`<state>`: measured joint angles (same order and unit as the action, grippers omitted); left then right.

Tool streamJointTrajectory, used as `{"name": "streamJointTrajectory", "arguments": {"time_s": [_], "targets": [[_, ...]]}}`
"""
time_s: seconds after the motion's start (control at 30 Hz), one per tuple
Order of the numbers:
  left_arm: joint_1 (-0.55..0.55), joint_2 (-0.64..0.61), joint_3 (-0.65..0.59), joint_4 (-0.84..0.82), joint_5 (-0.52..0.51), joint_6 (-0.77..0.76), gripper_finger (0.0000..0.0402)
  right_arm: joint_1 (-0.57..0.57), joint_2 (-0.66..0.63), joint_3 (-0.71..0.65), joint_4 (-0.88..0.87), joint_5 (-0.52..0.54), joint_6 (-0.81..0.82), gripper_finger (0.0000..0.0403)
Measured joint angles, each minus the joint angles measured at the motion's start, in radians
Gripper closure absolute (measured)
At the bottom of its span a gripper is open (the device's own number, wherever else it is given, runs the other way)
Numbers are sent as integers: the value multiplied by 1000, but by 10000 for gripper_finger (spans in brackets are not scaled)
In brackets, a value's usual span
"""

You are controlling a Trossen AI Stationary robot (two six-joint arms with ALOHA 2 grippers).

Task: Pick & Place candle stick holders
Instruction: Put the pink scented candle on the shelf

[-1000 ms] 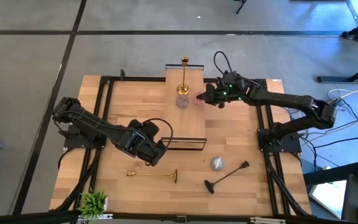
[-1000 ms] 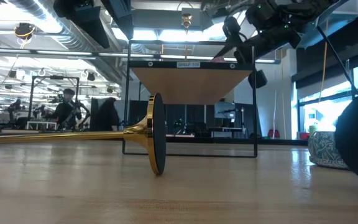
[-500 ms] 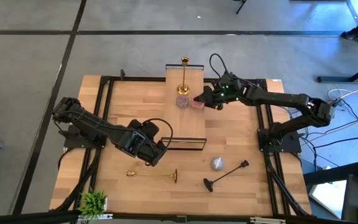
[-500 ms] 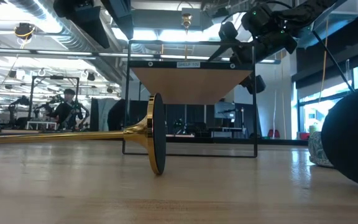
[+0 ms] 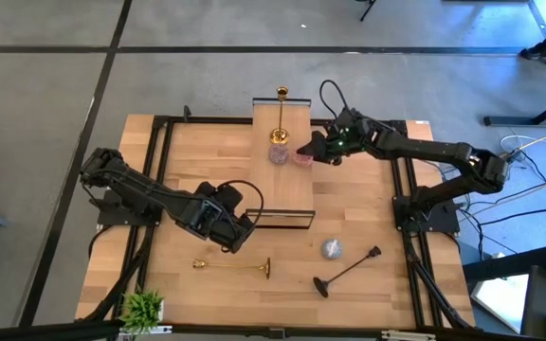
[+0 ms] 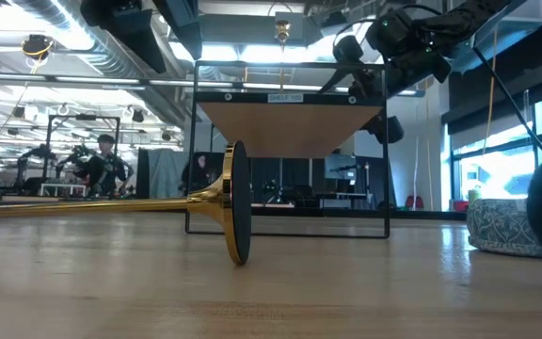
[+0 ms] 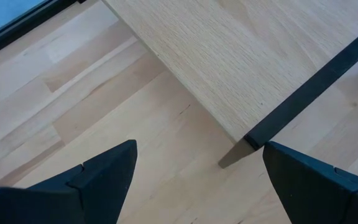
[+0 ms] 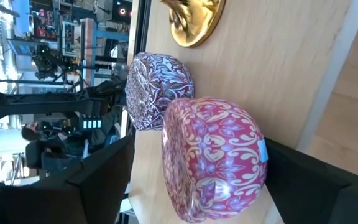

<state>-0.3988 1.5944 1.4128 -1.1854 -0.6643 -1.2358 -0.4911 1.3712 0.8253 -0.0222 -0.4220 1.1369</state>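
From overhead I have the right gripper (image 5: 305, 152) out over the raised wooden shelf (image 5: 282, 180) at the back middle of the tabletop (image 5: 368, 189). Its jaws stand apart, one on each side of the pink cup (image 5: 301, 157), which sits on the shelf. In the right wrist view the pink cup (image 8: 213, 158) fills the gap between the two dark fingers with space on the left side only, so I read it as released, not clamped. Right beside it is the purplish cup (image 8: 157, 90), and just past that the round base of the upright gold holder (image 8: 194, 22). From above, the purplish cup (image 5: 279, 152) sits at the foot of that gold holder (image 5: 281, 114), both on the shelf.

The left gripper (image 5: 243, 237) waits raised near the shelf's front left corner. Its jaws are wide apart with nothing between them; the left wrist view looks past them at the shelf edge (image 7: 229, 74) and one black leg (image 7: 309, 93).

On the tabletop in front of the shelf a second gold holder (image 5: 235, 266) lies on its side. To its right sits the blue cup (image 5: 332, 249), and near that the long black holder (image 5: 346, 270) lies flat. A small green plant (image 5: 143, 308) stands at the front left corner.

In the low view, a person (image 6: 102, 160) shows far back in the room.
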Motion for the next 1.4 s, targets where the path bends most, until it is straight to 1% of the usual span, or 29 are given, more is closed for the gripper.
{"name": "streamJointTrajectory", "arguments": {"time_s": [0.37, 0.73, 1.27, 1.4], "targets": [[0, 0, 0, 0, -15, 0, 55, -24, -1, 0, -16, -53, -2, 67], [0, 0, 0, 0, -15, 2, 55, -70, 0, 0, -42, -149, -53, 67], [0, 0, 0, 0, -16, 3, 56, -110, 0, -1, -55, -206, -97, 67], [0, 0, 0, 0, -16, 4, 60, -126, 1, -4, -104, -203, -120, 67]]}}
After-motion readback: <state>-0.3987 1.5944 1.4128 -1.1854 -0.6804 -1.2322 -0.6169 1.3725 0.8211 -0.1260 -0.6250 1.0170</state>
